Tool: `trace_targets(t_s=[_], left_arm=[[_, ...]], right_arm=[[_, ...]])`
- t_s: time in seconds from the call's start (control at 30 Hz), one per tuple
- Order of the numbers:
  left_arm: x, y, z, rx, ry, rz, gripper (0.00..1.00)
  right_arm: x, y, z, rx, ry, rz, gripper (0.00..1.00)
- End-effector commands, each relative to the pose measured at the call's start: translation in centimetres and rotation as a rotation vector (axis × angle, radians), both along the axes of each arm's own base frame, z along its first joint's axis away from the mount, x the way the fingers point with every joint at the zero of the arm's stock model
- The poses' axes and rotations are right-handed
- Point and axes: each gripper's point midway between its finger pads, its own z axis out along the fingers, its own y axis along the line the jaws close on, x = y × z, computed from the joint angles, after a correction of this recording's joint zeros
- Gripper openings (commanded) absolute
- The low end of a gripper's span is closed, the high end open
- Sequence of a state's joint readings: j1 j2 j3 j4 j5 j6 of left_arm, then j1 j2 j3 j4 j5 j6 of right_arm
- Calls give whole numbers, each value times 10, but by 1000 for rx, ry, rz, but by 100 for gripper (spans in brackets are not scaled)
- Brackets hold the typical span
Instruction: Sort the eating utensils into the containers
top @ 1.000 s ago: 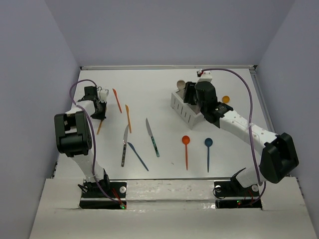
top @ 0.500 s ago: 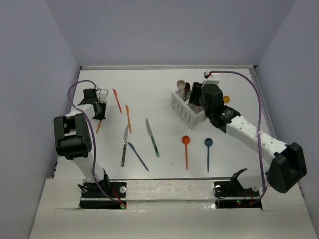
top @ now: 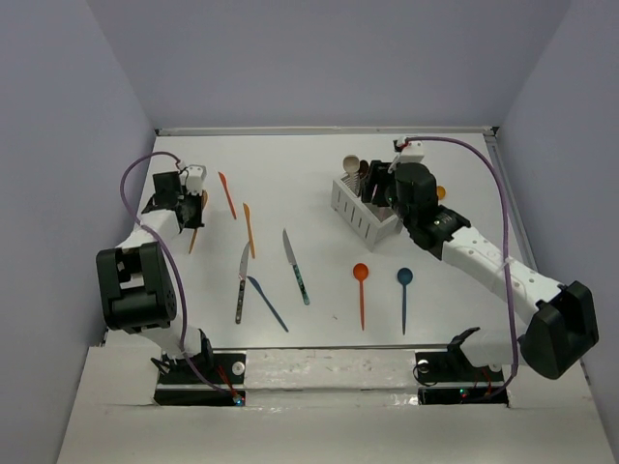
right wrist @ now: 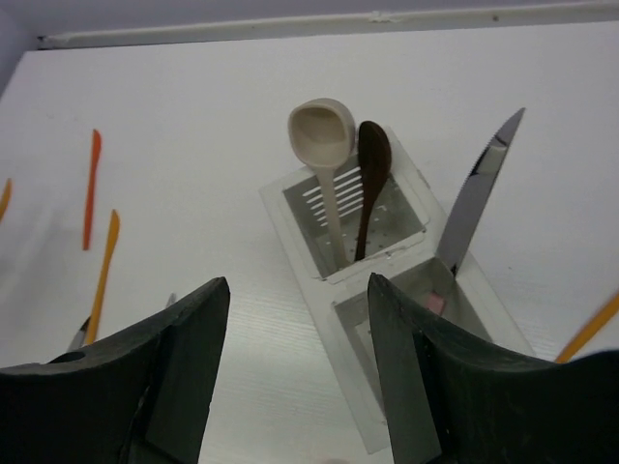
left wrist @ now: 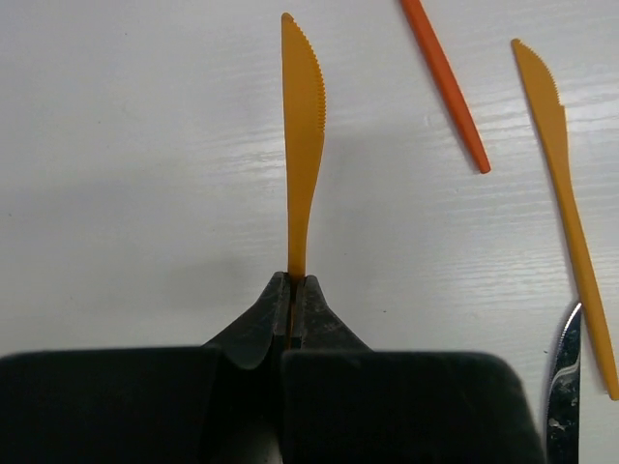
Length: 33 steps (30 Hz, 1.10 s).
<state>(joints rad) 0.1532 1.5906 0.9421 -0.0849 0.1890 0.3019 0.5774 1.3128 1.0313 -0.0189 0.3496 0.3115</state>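
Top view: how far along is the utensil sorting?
Done: the white caddy holds a beige spoon and a dark spoon in one compartment, a silver knife in the other. In hand: the left gripper grips an orange knife; the right gripper is open, empty. Left: seven or more utensils on the table, such as the orange spoon and blue spoon.

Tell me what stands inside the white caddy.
One caddy compartment holds a beige spoon and a dark spoon, bowls up; the other holds a silver knife. The right tool hides part of its floor.
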Motion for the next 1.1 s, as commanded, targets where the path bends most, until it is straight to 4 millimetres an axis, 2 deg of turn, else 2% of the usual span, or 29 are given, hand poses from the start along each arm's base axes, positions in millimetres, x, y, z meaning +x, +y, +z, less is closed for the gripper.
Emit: trace_targets(t_s=[0.0, 0.17, 0.2, 0.23, 0.27, 0.3, 0.33, 0.37, 0.4, 0.43, 0.5, 0.53, 0.57, 0.63, 0.67, 0.8, 0.83, 0.87, 0.9, 0.93, 0.97, 1.03, 1.07], left_arm=[[12, -11, 46, -56, -127, -36, 0], [16, -21, 89, -97, -207, -62, 0], [16, -24, 103, -112, -238, -68, 0], [17, -26, 120, -115, -276, -72, 0], [17, -29, 128, -127, -295, -79, 0], [18, -32, 139, -138, -317, -80, 0], [19, -34, 146, -143, -334, -83, 0], [18, -36, 153, -150, -350, -88, 0], [17, -39, 164, -157, -376, -95, 0], [16, -42, 172, -172, -392, -95, 0], [14, -48, 186, -191, -425, -108, 0], [13, -50, 191, -203, -437, -107, 0], [12, -52, 197, -209, -451, -110, 0], [9, -57, 205, -228, -470, -121, 0], [6, -60, 211, -237, -486, -128, 0], [0, -66, 229, -260, -539, -138, 0], [-1, -68, 230, -265, -545, -141, 0], [-2, -70, 235, -276, -560, -150, 0], [-3, -72, 236, -281, -564, -152, 0], [-3, -73, 237, -284, -570, -156, 0], [-3, -75, 238, -291, -573, -159, 0], [-4, -78, 235, -305, -567, -165, 0], [-4, -80, 234, -310, -568, -169, 0]], right_arm=[[-21, 38, 51, 151, -101, 233, 67], [-36, 68, 88, 246, -176, 414, 74], [-42, 77, 93, 264, -180, 477, 75], [-39, 85, 100, 281, -193, 505, 77], [-38, 92, 101, 302, -185, 527, 78], [-41, 113, 96, 312, -163, 587, 79], [-42, 125, 96, 318, -161, 609, 82], [-43, 139, 111, 329, -188, 635, 84], [-43, 151, 113, 317, -203, 654, 84], [-50, 172, 118, 322, -225, 676, 85], [-41, 203, 114, 337, -223, 702, 85], [-39, 226, 103, 360, -212, 729, 83], [-36, 234, 103, 384, -216, 745, 82], [-45, 259, 120, 455, -268, 831, 79], [-47, 277, 115, 470, -260, 866, 78], [-47, 304, 116, 538, -275, 899, 76], [-43, 314, 101, 541, -251, 912, 74], [-46, 321, 108, 578, -257, 927, 73], [-45, 324, 105, 586, -250, 932, 73], [-40, 331, 90, 584, -225, 929, 73], [-42, 338, 92, 593, -227, 939, 72], [-35, 345, 82, 591, -212, 930, 72], [-39, 351, 80, 596, -208, 937, 72]])
